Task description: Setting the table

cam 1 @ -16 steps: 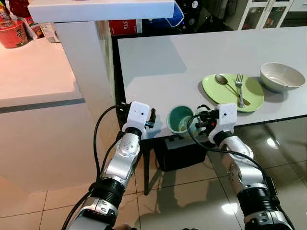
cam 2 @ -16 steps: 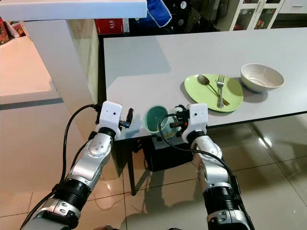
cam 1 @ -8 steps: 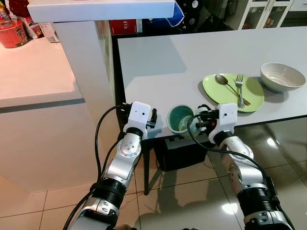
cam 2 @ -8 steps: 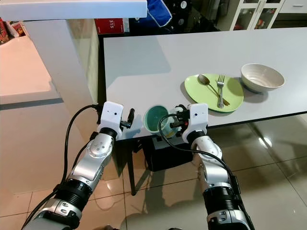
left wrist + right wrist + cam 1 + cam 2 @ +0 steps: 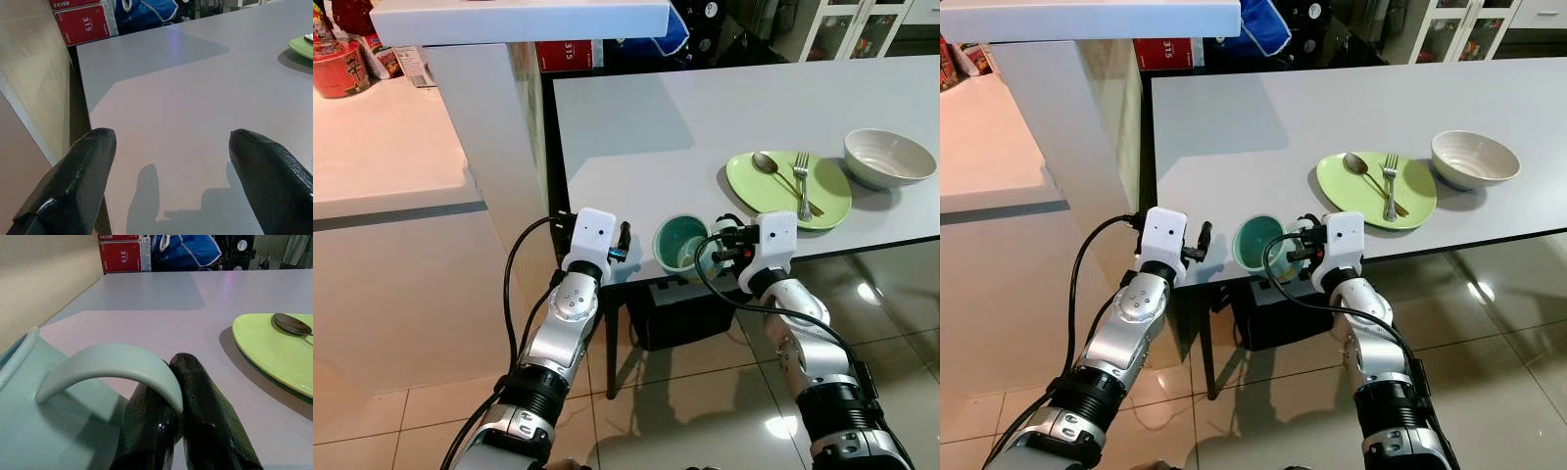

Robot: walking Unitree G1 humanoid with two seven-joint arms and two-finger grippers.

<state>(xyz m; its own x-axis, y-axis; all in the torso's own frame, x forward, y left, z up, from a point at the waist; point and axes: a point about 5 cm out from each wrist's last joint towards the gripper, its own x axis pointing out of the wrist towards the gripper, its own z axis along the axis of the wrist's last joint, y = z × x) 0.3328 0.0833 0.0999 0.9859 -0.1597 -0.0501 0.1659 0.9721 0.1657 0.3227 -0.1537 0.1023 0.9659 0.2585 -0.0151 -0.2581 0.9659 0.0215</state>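
A teal mug stands at the near edge of the grey table, its handle turned to the right. My right gripper is shut on that handle, one black finger inside its loop and the other outside. My left gripper hovers open at the table's near left corner, a little left of the mug, with nothing between its fingers. Further right lies a green plate with a spoon and a fork on it. A white bowl sits beside the plate.
A white counter with a red noodle cup is on the left, under a white shelf. A narrow gap separates it from the table. A black box sits on the tiled floor below the table edge.
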